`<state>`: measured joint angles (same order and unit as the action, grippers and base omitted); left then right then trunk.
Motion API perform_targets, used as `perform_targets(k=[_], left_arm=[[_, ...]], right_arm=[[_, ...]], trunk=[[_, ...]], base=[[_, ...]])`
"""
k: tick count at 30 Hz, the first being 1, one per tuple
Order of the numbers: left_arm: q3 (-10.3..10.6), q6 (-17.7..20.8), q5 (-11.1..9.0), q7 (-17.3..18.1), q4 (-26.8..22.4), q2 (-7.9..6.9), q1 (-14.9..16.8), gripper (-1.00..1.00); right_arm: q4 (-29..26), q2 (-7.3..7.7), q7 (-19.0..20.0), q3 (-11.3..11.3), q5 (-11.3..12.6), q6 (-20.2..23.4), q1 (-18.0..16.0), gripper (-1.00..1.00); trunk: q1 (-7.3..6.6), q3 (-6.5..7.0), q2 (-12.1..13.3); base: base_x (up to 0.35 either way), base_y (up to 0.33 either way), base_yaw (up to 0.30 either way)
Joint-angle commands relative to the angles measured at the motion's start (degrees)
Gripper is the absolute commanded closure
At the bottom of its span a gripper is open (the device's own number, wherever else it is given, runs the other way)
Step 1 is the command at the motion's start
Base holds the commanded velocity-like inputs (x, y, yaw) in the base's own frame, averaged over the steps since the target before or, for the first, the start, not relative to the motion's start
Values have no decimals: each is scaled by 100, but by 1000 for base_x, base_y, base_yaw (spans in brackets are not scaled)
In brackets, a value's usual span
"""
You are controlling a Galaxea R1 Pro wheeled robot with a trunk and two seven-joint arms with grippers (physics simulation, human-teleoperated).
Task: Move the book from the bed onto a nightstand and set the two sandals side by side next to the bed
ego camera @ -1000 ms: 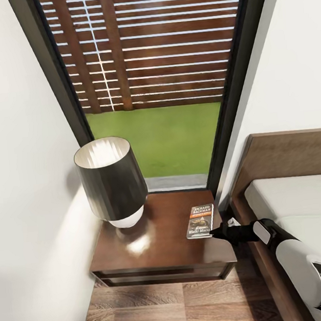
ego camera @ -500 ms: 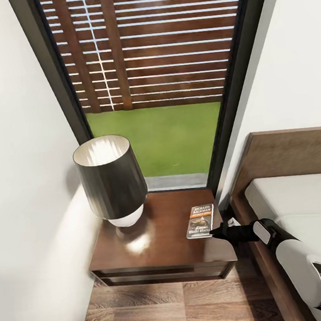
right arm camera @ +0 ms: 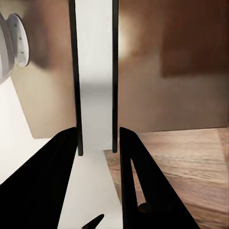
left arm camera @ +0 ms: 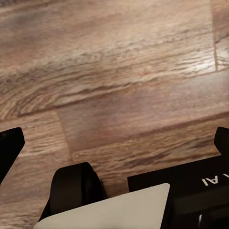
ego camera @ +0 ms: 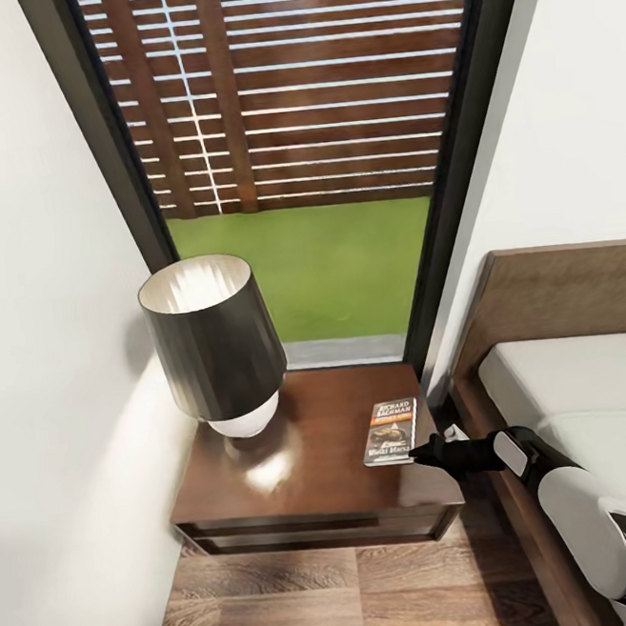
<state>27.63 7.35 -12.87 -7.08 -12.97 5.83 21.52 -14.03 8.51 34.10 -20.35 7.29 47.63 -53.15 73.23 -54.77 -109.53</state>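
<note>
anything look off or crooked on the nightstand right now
Mostly tidy. The book is held above the nightstand near its bed-side edge, with the right hand at its near corner; the right wrist view shows the fingers on either side of its edge. The lamp stands upright. Nothing looks spilled or damaged.

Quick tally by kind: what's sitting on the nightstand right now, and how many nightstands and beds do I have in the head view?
On the nightstand:
Lamp: 1
Held above the nightstand:
Book: 1
Furniture:
Nightstand: 1
Bed: 1
Total: 4 things. The right gripper is at the book's near edge, its fingers closed on it in the right wrist view.
</note>
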Motion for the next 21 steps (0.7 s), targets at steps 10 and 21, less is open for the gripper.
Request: perform_targets(k=[10, 21], left_arm=[[49, 30, -56, -32, -12, -3, 1, -100], [49, 30, -52, -36, -12, -3, -1, -100]], right_arm=[[-3, 1, -27, -2, 71, 45, -2, 100], [-3, 1, -27, 3, 69, 45, -2, 100]], trunk=[[-1, -4, -2], [175, -148, -323]], base=[[0, 0, 0], [0, 0, 0]])
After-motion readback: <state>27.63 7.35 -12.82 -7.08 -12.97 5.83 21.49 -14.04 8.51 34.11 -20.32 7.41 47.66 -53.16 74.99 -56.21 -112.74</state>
